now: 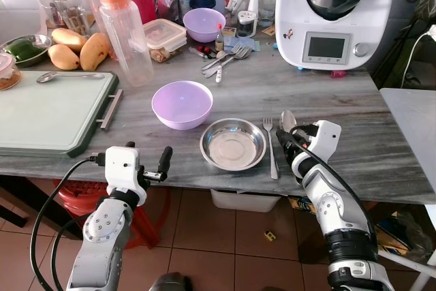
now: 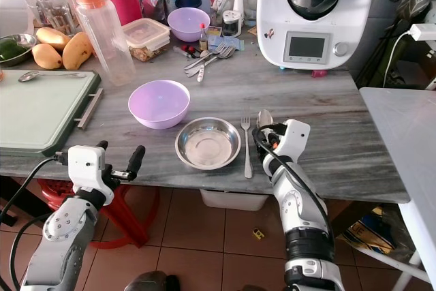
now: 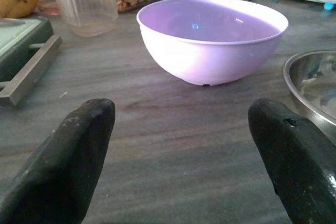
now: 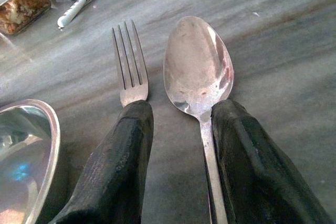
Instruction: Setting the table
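Observation:
A steel plate (image 1: 233, 143) lies near the counter's front edge, with a fork (image 1: 270, 144) just to its right. Right of the fork lies a spoon (image 4: 198, 72), flat on the grey counter. My right gripper (image 4: 181, 111) rests low over the counter edge, open. The spoon's handle runs between its fingers, close against one finger (image 4: 252, 156). A lilac bowl (image 1: 182, 103) stands behind and left of the plate. My left gripper (image 1: 148, 151) hovers at the counter's front edge, open wide and holding nothing, and it points at the bowl (image 3: 210, 40).
A green cutting board (image 1: 48, 110) with a metal handle fills the left side, a spoon (image 1: 61, 76) at its back edge. Behind stand a clear bottle (image 1: 126, 32), mangoes (image 1: 78, 49), a lidded food box (image 1: 163, 37), a second lilac bowl (image 1: 204, 24), loose cutlery (image 1: 225, 59) and a white kitchen machine (image 1: 334, 18).

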Robot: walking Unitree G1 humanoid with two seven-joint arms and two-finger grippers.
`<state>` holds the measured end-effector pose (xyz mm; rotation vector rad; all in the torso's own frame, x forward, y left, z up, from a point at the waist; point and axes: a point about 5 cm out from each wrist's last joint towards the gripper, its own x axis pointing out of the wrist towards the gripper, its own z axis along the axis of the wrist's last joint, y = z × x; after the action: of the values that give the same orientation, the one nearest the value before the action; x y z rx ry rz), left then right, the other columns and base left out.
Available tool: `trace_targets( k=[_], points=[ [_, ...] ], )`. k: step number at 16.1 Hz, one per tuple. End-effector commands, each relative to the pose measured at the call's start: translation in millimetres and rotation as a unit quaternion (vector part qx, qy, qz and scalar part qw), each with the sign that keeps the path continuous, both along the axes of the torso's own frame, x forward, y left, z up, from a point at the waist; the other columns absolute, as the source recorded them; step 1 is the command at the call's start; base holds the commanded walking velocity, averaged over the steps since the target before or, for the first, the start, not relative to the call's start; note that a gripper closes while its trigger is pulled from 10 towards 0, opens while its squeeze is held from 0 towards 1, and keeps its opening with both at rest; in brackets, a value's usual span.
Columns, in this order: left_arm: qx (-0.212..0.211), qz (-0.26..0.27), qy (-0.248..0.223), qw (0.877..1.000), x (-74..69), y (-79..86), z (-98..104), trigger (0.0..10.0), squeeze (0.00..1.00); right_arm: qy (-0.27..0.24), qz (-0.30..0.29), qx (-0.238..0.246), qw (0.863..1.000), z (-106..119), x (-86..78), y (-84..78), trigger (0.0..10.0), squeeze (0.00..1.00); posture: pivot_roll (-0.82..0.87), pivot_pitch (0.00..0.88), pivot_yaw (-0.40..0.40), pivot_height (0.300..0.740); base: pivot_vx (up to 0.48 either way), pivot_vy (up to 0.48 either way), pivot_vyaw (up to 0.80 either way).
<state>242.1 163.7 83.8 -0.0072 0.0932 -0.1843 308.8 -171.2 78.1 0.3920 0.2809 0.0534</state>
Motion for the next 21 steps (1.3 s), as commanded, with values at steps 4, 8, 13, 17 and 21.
trace_targets(
  k=[4,8,13,17,21],
  points=[
    [-0.002,-0.002,-0.003,1.000,1.3,-1.2,2,10.0,0.00,-0.050,-0.031,-0.009,0.998,22,-11.9,-9.9,10.0,0.00,0.01,0.000,0.032,0.740,0.000,0.000,0.00],
    [-0.004,-0.004,-0.005,1.000,3.6,-1.5,3,10.0,0.00,-0.078,-0.036,-0.040,0.995,33,-25.7,-15.8,10.0,0.00,0.00,0.000,0.033,0.740,0.000,0.000,0.00],
    [-0.005,0.005,0.007,1.000,0.1,-0.6,-4,10.0,0.00,-0.134,-0.030,-0.117,0.984,48,-39.9,-9.0,10.0,0.00,0.00,0.000,0.032,0.740,0.000,0.000,0.00],
    [-0.006,0.036,0.022,0.999,-1.6,1.9,-10,10.0,0.00,-0.137,-0.021,-0.157,0.978,47,-60.5,-12.0,10.0,0.00,-0.01,0.000,0.033,0.740,0.000,0.000,0.00],
    [-0.019,0.034,0.002,0.999,15.6,-3.2,1,10.0,0.00,-0.146,-0.029,-0.161,0.976,50,-53.4,-9.4,10.0,0.00,-0.02,0.000,0.034,0.740,0.000,0.000,0.00]
  ],
)
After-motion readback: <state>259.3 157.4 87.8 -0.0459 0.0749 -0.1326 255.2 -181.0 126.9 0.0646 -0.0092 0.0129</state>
